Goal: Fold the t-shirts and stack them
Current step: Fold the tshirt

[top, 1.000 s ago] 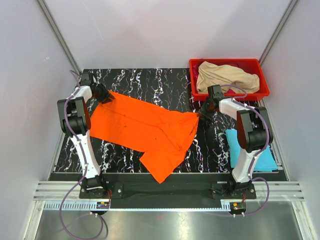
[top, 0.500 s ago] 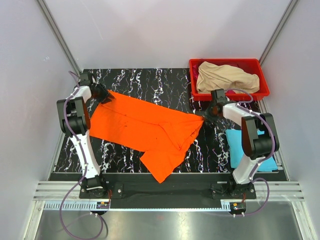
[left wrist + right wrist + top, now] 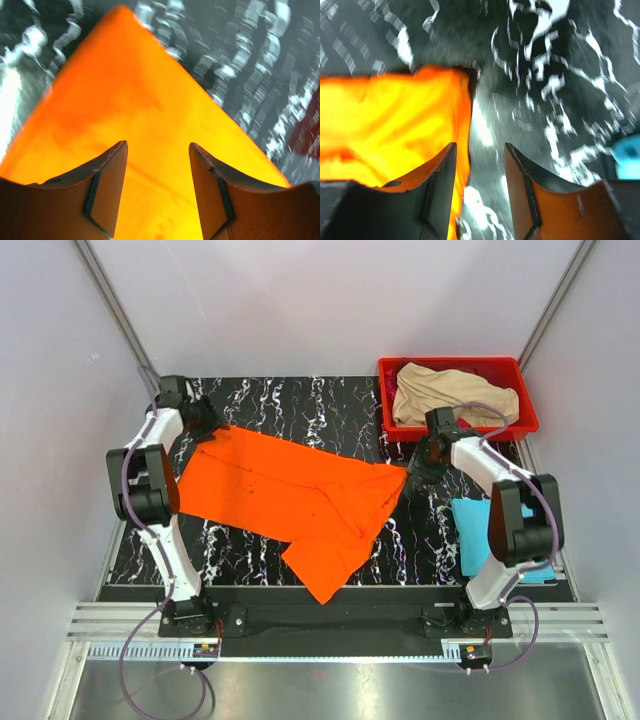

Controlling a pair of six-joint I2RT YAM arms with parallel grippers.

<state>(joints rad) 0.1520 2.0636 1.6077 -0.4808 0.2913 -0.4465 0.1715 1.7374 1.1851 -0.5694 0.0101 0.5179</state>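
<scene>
1. The bright orange cloth t-shirt [image 3: 300,495] lies spread across the middle of the black white-veined table [image 3: 300,405]. It runs from a corner at 10 o'clock to an edge at 3 o'clock, with a flap trailing toward 6 o'clock. Stretched out this way it looks laid flat in preparation for folding.
2. The left gripper [image 3: 157,145] sits over the 10 o'clock corner. Its fingers are apart with nothing pinched, and cloth shows through the gap.
3. The right gripper [image 3: 480,145] is at the 3 o'clock edge. Its fingers are also apart, and the shirt's hem lies just under one of them.
4. With both grippers at opposite ends, they probably served to pull the shirt taut.
5. A crumpled beige cloth t-shirt [image 3: 455,395] waits in the red plastic bin [image 3: 525,425] at 1 o'clock.
6. A light blue cloth t-shirt [image 3: 468,540] lies flat at 4 o'clock, partly under the right arm. It is probably the start of the stack.
7. Count: four shirts visible, with a magenta one peeking out under the beige one; one bin; two grippers.
</scene>
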